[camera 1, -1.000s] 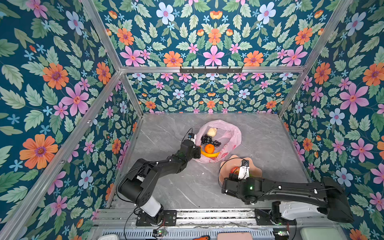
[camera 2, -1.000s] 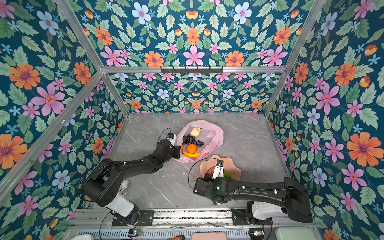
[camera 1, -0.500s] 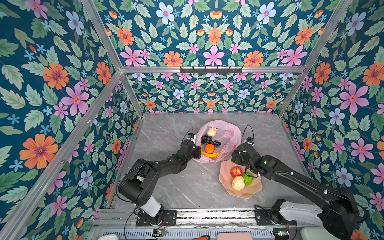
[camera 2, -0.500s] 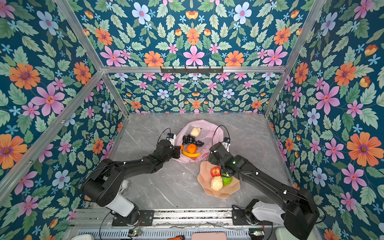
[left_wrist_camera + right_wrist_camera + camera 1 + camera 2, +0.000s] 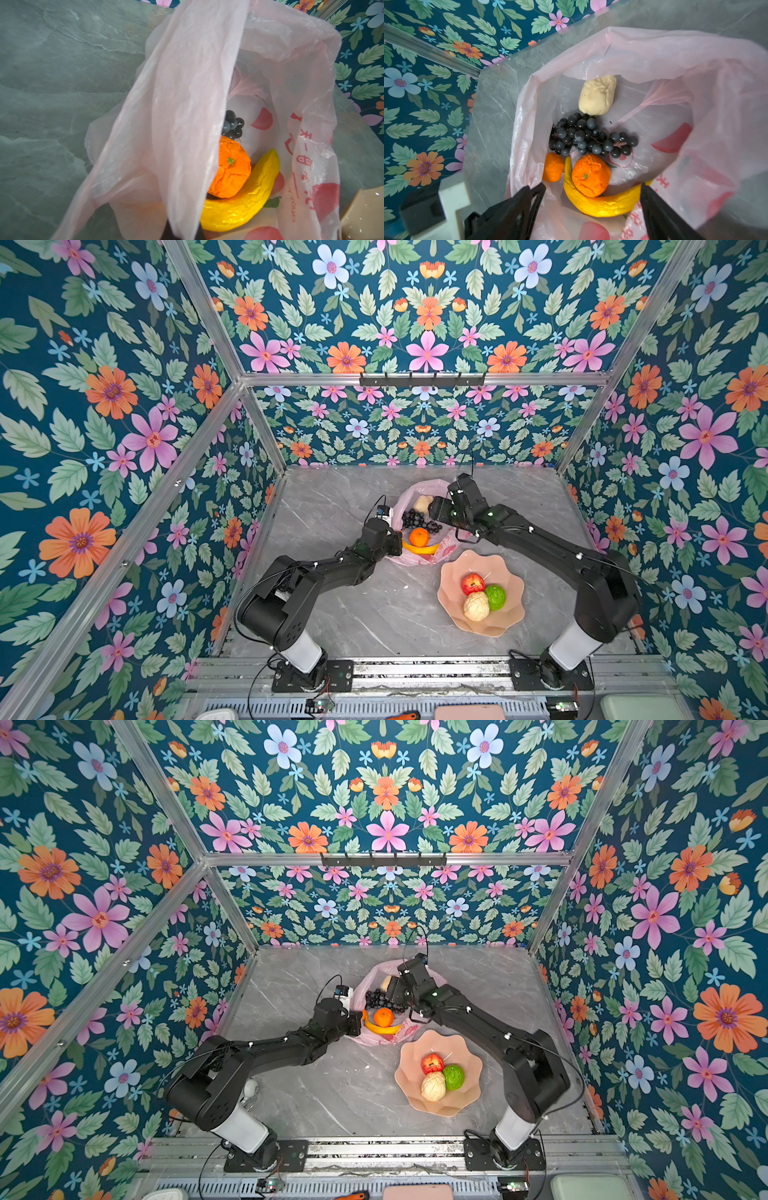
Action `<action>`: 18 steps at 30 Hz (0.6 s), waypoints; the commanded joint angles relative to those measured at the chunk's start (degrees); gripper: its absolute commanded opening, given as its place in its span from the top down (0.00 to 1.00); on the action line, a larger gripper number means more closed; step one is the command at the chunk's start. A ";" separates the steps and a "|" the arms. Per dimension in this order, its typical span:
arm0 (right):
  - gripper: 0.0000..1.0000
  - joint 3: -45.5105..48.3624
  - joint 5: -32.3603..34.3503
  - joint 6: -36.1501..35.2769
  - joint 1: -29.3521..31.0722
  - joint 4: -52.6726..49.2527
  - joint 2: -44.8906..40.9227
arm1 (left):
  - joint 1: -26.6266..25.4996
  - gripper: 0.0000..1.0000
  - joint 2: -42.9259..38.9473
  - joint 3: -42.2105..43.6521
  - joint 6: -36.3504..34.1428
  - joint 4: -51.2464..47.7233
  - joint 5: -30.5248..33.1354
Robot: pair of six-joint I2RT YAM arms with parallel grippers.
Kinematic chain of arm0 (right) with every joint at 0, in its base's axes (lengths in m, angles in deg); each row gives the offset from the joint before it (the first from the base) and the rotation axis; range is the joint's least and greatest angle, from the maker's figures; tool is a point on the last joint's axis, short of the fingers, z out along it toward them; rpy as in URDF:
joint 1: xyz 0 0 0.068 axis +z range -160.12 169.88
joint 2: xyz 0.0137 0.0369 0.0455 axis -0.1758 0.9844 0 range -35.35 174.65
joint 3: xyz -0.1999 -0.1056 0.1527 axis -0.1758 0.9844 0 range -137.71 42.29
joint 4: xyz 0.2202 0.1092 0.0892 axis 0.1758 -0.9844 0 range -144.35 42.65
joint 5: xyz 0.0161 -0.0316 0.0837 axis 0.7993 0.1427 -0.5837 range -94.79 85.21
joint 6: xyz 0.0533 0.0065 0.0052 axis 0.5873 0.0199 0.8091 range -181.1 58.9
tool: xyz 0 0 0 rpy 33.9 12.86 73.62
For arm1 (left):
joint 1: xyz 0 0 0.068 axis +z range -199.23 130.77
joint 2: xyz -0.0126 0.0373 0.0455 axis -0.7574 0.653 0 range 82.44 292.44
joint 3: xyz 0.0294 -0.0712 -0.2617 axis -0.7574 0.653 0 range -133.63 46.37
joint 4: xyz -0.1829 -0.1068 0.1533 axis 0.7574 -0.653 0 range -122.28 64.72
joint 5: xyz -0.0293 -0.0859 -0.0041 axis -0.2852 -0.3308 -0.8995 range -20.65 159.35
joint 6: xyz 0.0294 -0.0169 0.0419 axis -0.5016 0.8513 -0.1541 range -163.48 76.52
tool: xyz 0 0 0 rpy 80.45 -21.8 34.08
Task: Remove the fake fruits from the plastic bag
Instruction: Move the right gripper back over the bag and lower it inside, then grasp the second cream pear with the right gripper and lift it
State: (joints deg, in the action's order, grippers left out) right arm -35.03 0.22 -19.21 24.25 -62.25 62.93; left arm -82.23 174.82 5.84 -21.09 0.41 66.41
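The thin translucent pale pink plastic bag [image 5: 446, 549] lies at mid-table, its mouth turned upward and held open. The left gripper [image 5: 394, 540] is clamped shut on the near-left edge of the bag's rim; the left wrist view shows the film stretched taut from it.

The right gripper [image 5: 591, 209] hangs above the bag's far right side, jaws spread wide and empty. In its wrist view the glossy yellow plastic banana [image 5: 600, 202] lies directly between the fingertips, its long axis running roughly across the gap from one finger to the other. The orange plastic fruit [image 5: 590, 178] rests in the banana's curve. Past it lie the dark purple grape bunch [image 5: 588, 135] and then the cream-beige lumpy piece [image 5: 598, 95].

Judgement: the right arm is the free one and the nearer; a straight descent meets banana or orange first. The jaws would likely need turning to close across the banana.
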 commanded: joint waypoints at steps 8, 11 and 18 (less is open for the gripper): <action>0.20 -10.83 -4.49 6.30 -3.81 3.56 15.97 | 0.03 1.00 0.00 -0.17 -0.02 0.06 -0.48; 0.21 -14.09 -4.59 6.55 -4.01 3.71 19.56 | 0.03 1.00 0.08 -0.23 -0.01 0.14 -0.59; 0.20 -18.19 -5.08 9.18 -4.99 5.17 25.04 | 0.03 1.00 0.00 -0.13 -0.04 0.15 -0.41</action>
State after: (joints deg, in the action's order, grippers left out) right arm -52.21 -4.57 -11.63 19.50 -58.64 87.10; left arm -82.23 174.82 5.84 -20.94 0.41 66.06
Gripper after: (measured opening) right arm 0.796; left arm 0.050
